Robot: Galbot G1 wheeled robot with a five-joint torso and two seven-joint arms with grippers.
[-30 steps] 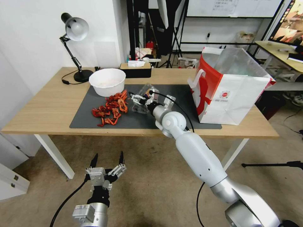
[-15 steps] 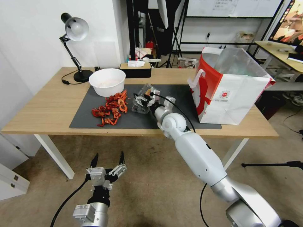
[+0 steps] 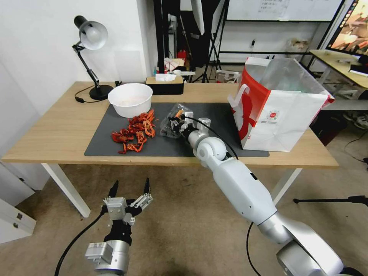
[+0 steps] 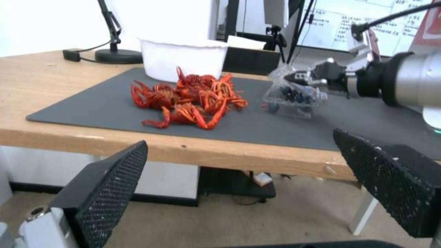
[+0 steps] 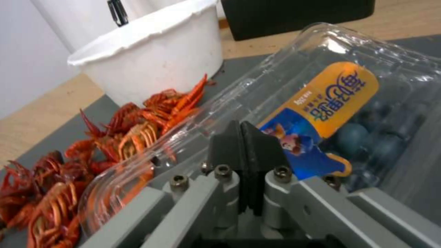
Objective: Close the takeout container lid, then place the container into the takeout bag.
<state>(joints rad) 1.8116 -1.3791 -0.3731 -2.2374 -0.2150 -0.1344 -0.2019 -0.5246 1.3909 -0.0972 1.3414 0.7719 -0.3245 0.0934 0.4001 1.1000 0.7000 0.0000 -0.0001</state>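
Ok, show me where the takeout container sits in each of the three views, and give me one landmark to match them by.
Head view: the takeout container lies mid-mat, at the right gripper, right of the crayfish pile.
Left wrist view: the container is across the table, beside the crayfish.
Right wrist view: the container is close up beyond the shut fingertips.
Shared landmark: the white bowl.
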